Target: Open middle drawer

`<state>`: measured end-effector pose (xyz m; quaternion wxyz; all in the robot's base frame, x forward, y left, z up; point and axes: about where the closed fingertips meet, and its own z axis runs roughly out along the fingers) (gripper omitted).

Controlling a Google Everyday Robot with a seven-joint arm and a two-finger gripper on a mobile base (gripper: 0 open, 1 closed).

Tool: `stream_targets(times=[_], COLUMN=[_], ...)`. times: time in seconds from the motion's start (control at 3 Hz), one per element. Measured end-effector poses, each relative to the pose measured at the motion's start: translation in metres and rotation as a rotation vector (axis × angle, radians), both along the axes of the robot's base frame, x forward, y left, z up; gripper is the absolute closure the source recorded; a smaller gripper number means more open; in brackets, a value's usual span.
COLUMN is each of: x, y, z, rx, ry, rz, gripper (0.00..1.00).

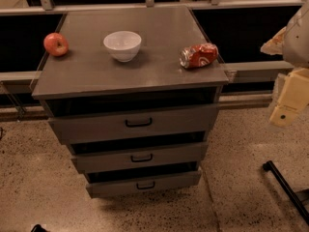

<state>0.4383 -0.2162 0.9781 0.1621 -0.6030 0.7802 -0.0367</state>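
We locate the gripper [286,114] at the right edge of the view, on the cream-coloured end of the arm [298,42], which hangs beside the right side of the desk [87,74] and above the speckled floor [241,144]. The jaws are spread fully open. The gripper touches nothing that we can see and holds nothing that we can see. The middle drawer [111,162] sits in the front of the desk, between the taller top drawer [87,125] and the narrower bottom drawer [116,187]. Its black bar handle [141,157] lies at the centre of its grey front panel, well apart from the gripper and to the left of it. A dark strip shows above each of the three drawer fronts; we cannot tell how far any drawer stands out. On the desk top we note three items in a row: a red apple [56,44] near the left edge, a white bowl [122,45] upright near the centre, and a crushed red can [198,55] lying on its side near the right edge. A thin black bar [287,187] lies on the floor at the lower right, below the gripper and apart from it.
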Motion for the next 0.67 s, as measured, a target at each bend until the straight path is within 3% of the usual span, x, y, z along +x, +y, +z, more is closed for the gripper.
stream_targets(times=[0.67], x=[0.005], y=[0.0018], z=[-0.0042], rx=[-0.003], ry=[0.003], rz=[-0.003], gripper=[0.0])
